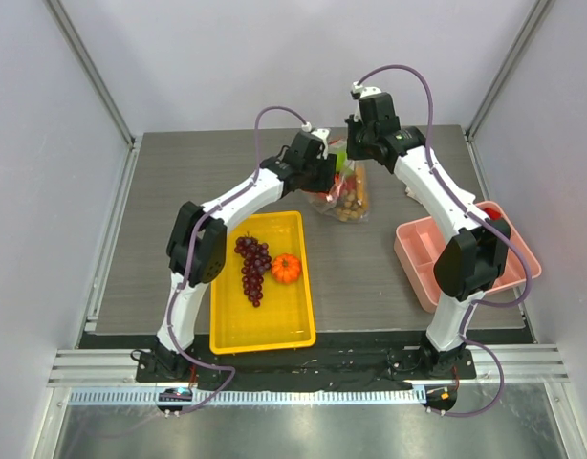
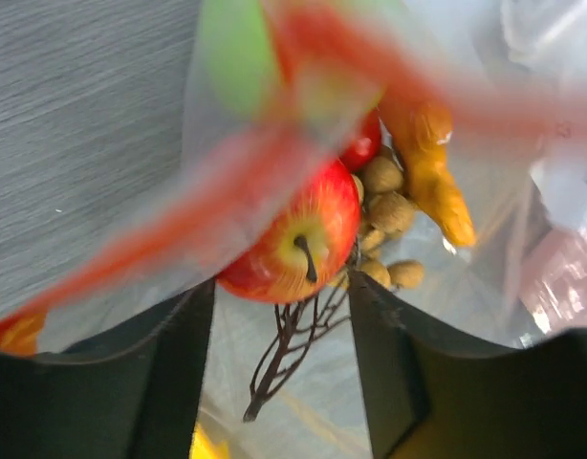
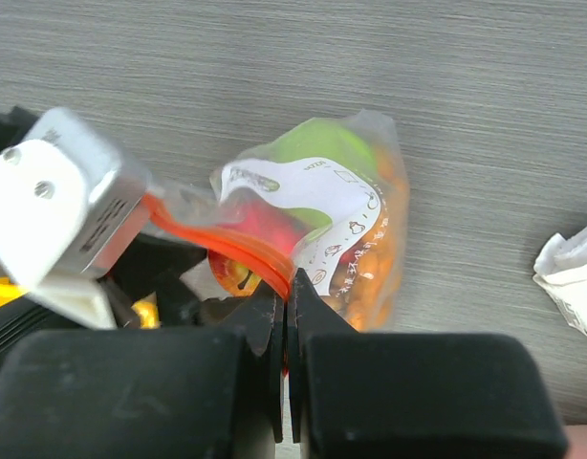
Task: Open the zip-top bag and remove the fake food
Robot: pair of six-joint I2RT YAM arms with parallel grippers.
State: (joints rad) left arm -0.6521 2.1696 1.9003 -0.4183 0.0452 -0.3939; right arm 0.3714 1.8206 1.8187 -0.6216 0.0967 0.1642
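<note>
Holding left gripper [image 2: 280, 311], fingers apart, at mouth of zip-top bag [image 3: 346, 220] with red apple [image 2: 293, 239] just ahead of tips, likely next grab, while clamping right gripper [image 3: 287, 287] on zip strip [image 3: 227, 244] to keep bag upright below it.

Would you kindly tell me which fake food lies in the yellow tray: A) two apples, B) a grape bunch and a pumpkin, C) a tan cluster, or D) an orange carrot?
B: the top view shows the grape bunch and the pumpkin lying in the yellow tray, apart from the zip-top bag.
</note>
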